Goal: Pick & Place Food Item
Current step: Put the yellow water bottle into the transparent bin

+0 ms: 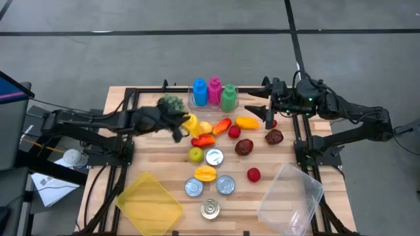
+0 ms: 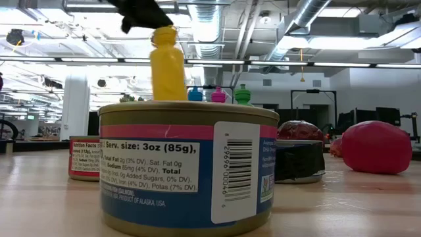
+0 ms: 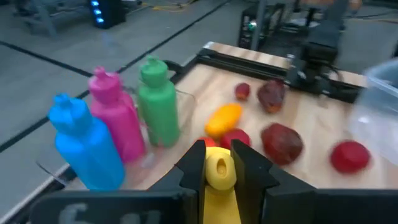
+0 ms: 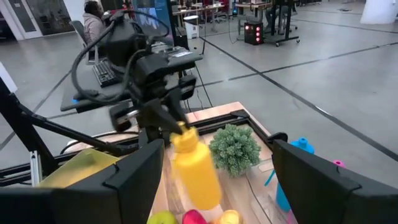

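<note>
Left end effector (image 3: 219, 163) clamped on the cap end of a yellow plastic squeeze bottle (image 4: 194, 168), held up off the wooden worktop (image 1: 164, 167) just in front of the bushy green toy broccoli (image 1: 171, 103) and beside the clear holder with the blue bottle (image 1: 199, 91), pink bottle (image 1: 214, 88) and green bottle (image 1: 228, 97). In the low view, yellow bottle hanging upright from dark fingers at the frame's top, behind a blue-labelled tin can (image 2: 187, 168). Right end effector (image 1: 268, 113) hovering with fingers spread wide and nothing between them, at the far right side of the worktop, near an orange toy pepper (image 1: 247, 122) and dark red toy fruits. Nearer the front: three more tin cans, a yellow square lid (image 1: 149, 202) to the left, a clear plastic container (image 1: 289, 196) to the right.
</note>
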Tool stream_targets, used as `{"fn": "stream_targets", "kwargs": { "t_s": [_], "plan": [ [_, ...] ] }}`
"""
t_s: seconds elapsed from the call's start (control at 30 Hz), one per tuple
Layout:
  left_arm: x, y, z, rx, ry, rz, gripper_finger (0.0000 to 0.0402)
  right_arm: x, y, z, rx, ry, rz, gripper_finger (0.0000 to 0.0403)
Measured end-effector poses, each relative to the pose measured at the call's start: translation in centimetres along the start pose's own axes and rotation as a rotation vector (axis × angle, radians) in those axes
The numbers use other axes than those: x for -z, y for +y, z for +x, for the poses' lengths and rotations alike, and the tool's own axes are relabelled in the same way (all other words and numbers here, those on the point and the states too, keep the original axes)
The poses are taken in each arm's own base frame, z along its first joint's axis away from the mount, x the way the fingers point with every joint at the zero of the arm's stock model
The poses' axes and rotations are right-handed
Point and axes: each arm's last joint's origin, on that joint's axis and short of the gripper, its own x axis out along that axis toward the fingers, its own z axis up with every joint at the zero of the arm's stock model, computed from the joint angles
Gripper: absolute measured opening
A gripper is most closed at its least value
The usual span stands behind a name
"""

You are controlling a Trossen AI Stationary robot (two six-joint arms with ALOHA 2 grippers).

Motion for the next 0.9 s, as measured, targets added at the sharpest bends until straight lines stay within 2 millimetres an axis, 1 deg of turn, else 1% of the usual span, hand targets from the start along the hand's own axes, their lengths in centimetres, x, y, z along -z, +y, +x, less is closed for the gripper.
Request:
{"fn": "stream_targets", "kwargs": {
  "t_s": [0.2,0.27,0.37,0.53,0.63,0.9],
  "plan": [
    [-3.2,0.2,4.2,-0.086,-0.019,0.053,0.0041,0.5,0.0,0.5,0.006,0.049,0.001,0.0291],
    [-4.0,0.4,5.6,-0.109,-0.048,0.043,0.0041,0.7,0.0,0.7,0.008,0.06,0.0,0.0291],
    [-4.6,1.0,7.3,-0.146,-0.062,0.063,0.0041,0.7,0.0,0.8,0.009,0.062,0.008,0.0291],
    [-4.5,2.4,9.2,-0.202,-0.053,0.071,0.0041,0.7,0.0,0.7,0.008,0.059,0.008,0.0291],
    [-4.3,3.0,10.0,-0.185,-0.044,0.062,0.0041,0.7,0.0,0.7,0.008,0.058,0.009,0.0291],
    [-3.0,2.9,11.8,-0.183,0.009,0.078,0.0042,0.7,0.0,0.7,0.008,0.06,0.008,0.0291]
  ]
}}
